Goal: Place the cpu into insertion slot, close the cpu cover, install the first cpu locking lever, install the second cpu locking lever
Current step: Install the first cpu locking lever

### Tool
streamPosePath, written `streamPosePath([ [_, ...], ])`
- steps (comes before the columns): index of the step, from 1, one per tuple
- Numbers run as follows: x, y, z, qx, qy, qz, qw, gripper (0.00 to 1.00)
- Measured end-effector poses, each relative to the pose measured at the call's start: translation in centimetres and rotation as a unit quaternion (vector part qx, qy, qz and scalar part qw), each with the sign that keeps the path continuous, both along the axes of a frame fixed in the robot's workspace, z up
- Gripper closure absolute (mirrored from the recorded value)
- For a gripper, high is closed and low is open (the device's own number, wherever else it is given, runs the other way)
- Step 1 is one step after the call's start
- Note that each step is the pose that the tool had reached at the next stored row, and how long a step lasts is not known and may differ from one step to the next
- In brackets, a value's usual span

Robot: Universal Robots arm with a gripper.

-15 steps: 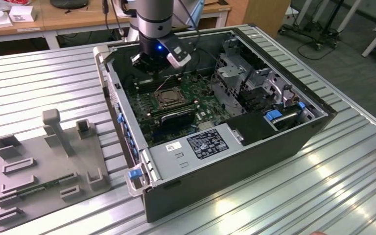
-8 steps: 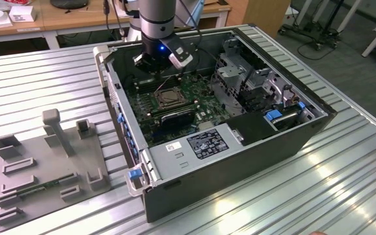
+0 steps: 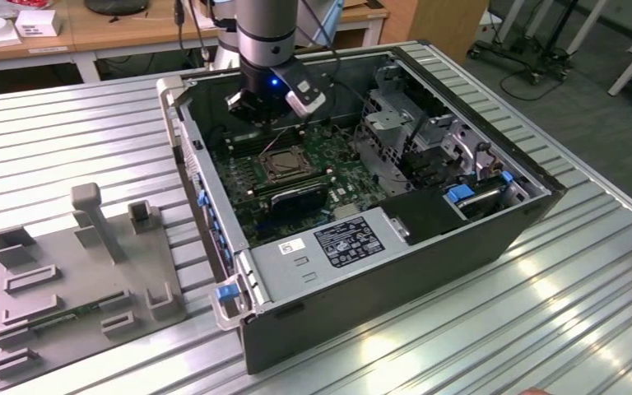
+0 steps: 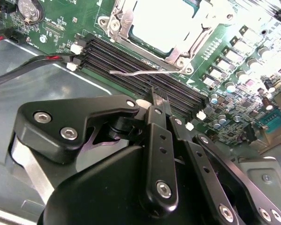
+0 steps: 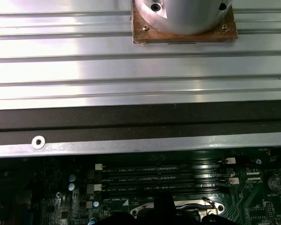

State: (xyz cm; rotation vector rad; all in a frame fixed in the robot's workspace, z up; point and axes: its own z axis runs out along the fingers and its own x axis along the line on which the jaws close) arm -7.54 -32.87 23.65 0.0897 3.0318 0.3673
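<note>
The cpu (image 4: 161, 21) lies silvery in the insertion slot (image 3: 281, 162) on the green motherboard (image 3: 332, 177). The cpu cover (image 4: 123, 19) lies flat around it as a metal frame. One thin wire locking lever (image 4: 131, 73) sticks out free over the black memory slots (image 4: 140, 65). My gripper (image 4: 158, 96) hangs over those memory slots, just beside the socket, its black fingers together with nothing between them. In the exterior view the gripper (image 3: 261, 119) is inside the open computer case, behind the socket.
The computer case (image 3: 404, 280) lies open on a ribbed aluminium table (image 3: 579, 313). Red and black cables (image 4: 28, 65) run beside the board. A drive cage (image 3: 404, 132) stands at the exterior view's right. A grey fixture plate (image 3: 75, 280) with blocks lies at the exterior view's left.
</note>
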Motion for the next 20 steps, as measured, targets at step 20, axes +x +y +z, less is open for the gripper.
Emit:
streamPosePath([
  [20,0.40,0.07,-0.49,-0.0022,0.0000,0.000,1.00000,0.89],
])
